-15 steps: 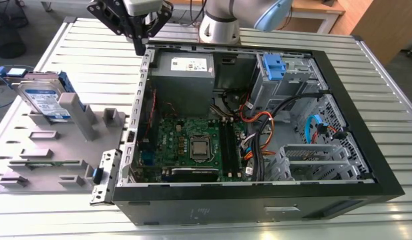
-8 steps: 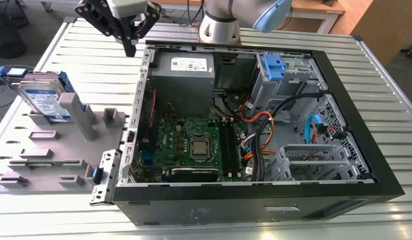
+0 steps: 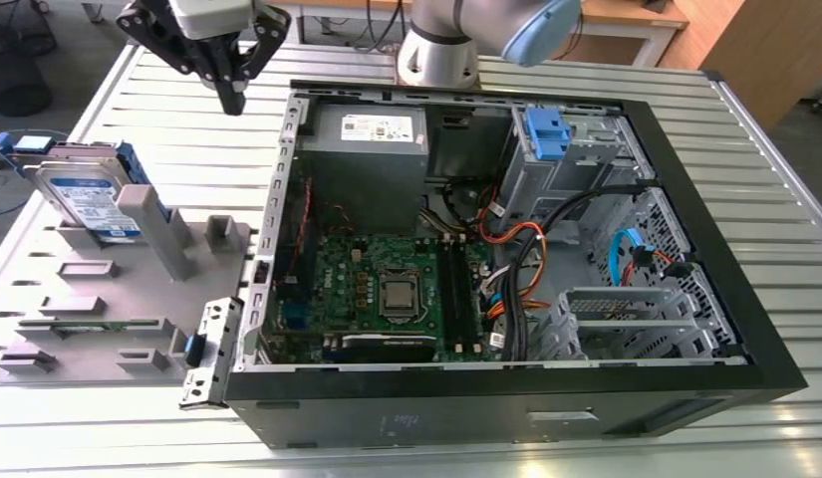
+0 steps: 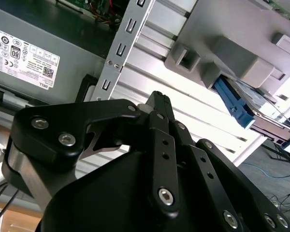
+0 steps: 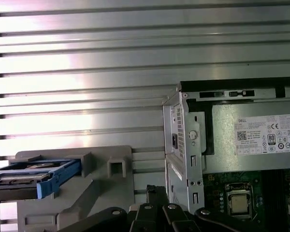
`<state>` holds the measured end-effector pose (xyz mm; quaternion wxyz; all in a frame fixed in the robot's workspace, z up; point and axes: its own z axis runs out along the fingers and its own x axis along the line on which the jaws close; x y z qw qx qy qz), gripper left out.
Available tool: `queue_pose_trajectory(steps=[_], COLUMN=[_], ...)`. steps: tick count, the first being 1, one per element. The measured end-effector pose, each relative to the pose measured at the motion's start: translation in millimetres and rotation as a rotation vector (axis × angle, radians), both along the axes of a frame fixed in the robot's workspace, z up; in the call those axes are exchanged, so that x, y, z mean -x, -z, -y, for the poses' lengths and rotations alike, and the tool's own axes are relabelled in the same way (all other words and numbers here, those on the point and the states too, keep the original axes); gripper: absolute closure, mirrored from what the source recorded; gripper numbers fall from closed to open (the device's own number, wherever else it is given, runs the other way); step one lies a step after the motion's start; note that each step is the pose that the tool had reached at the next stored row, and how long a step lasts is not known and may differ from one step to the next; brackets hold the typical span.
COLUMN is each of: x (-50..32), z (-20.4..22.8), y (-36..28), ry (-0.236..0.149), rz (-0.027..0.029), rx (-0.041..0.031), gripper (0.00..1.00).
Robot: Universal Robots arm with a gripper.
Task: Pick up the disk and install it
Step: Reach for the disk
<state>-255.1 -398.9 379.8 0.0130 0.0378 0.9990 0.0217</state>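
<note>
Standing on edge in the grey holder point(image 3: 164, 234) on the bench point(image 3: 783, 199), exterior view's left: disk point(image 3: 92, 199), untouched. Fingers point(image 3: 232, 95): pressed together, empty, above the bench beside the open case point(image 3: 450, 408), apart from the disk. Pickup and install both outstanding.

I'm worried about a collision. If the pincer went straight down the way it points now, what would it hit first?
The pincer would probably meet the ribbed table, in the bare strip between the grey holder and the computer case; depth is unclear.
</note>
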Motion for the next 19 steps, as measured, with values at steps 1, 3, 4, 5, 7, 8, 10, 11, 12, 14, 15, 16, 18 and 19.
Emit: queue_pose_trajectory(steps=[1,3,4,5,7,8,10,11,12,14,15,16,18,19], x=[2.3,7.2,9.8,12.6,18.1,21.2,26.8,29.8,32.4,37.3,39.9,42.5,47.4,49.9], z=[0.0,0.0,0.0,0.0,0.0,0.0,0.0,0.0,0.0,0.0,0.0,0.0,0.0,0.0], y=[0.3,0.9,1.1,1.4,1.9,2.2,2.9,3.2,3.5,4.1,4.5,4.9,5.7,6.2], ry=[0.0,0.0,0.0,0.0,0.0,0.0,0.0,0.0,0.0,0.0,0.0,0.0,0.0,0.0], rz=[0.0001,0.0001,0.0001,0.0001,0.0,0.0,0.0001,0.0001,0.0002,0.0,0.0,0.0001,0.0001,0.0001], rx=[-0.0001,-0.0001,-0.0001,-0.0001,0.0,0.0,-0.0001,-0.0001,-0.0001,0.0,0.0,0.0,0.0,-0.0001], gripper=[0.89,0.89,0.89,0.89,0.89,0.89,0.89,0.89,0.89,0.89,0.89,0.89,0.89,0.89])
